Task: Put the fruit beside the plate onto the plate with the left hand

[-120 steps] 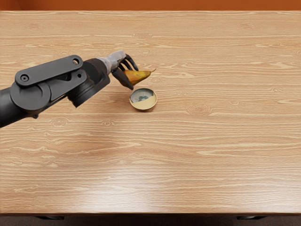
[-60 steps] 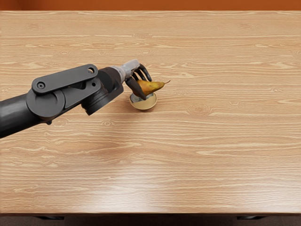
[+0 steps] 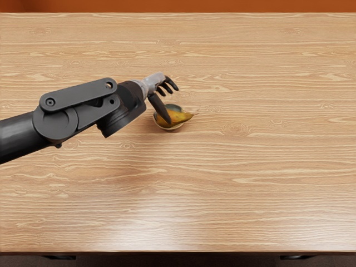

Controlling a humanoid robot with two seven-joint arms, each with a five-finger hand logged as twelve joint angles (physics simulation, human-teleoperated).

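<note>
Left hand (image 3: 157, 92) above the light wooden bench (image 3: 250, 183), fingers (image 3: 168, 85) spread wide, holding nothing, yellow-orange pear-shaped fruit (image 3: 178, 115) lying on the small round tan plate (image 3: 168, 127), left of the bench's centre.

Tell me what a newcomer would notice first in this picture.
First, the bulky dark left arm coming in from the left edge, its left hand open with fingers spread just above a small plate near the middle of the wooden table. Then the yellow-orange fruit lying on that plate, its tip poking past the right rim.
</note>
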